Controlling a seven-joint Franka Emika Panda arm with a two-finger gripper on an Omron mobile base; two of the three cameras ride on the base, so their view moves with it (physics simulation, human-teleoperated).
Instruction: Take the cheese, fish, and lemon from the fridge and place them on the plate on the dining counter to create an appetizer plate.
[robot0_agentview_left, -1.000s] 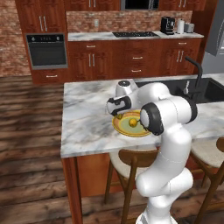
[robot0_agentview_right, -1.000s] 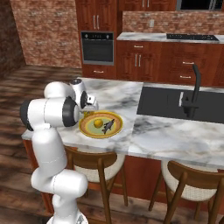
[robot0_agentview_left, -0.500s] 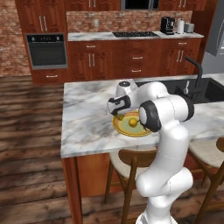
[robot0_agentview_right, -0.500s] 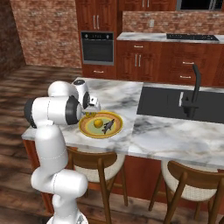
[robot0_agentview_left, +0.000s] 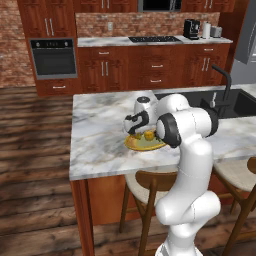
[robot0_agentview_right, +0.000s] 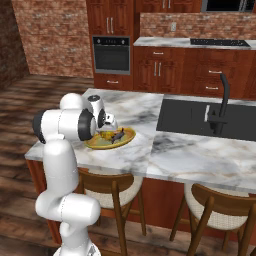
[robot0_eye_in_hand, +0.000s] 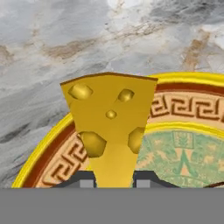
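My gripper (robot0_eye_in_hand: 113, 181) is shut on the cheese (robot0_eye_in_hand: 109, 118), a yellow-orange wedge with holes, gripped at its narrow end. The wedge hangs over the far edge of the plate (robot0_eye_in_hand: 188, 79), whose yellow rim and green centre lie just below. From the left base view the gripper (robot0_agentview_left: 132, 125) hovers low over the left side of the plate (robot0_agentview_left: 136, 145), beside the lemon (robot0_agentview_left: 149, 134). In the right base view the dark fish (robot0_agentview_right: 118, 135) lies on the plate (robot0_agentview_right: 127, 136) beside the gripper (robot0_agentview_right: 111, 125). The plate sits on the dining counter (robot0_agentview_left: 100, 130).
A black sink (robot0_agentview_right: 200, 117) with a dark faucet (robot0_agentview_right: 223, 100) takes up the counter's right part. Wooden stools (robot0_agentview_right: 112, 187) stand under the front edge. An oven (robot0_agentview_left: 54, 57) and wall cabinets line the back, across bare wooden floor.
The hand has sunk very slightly toward the plate, with the cheese still held. The plate has shifted and tilted.
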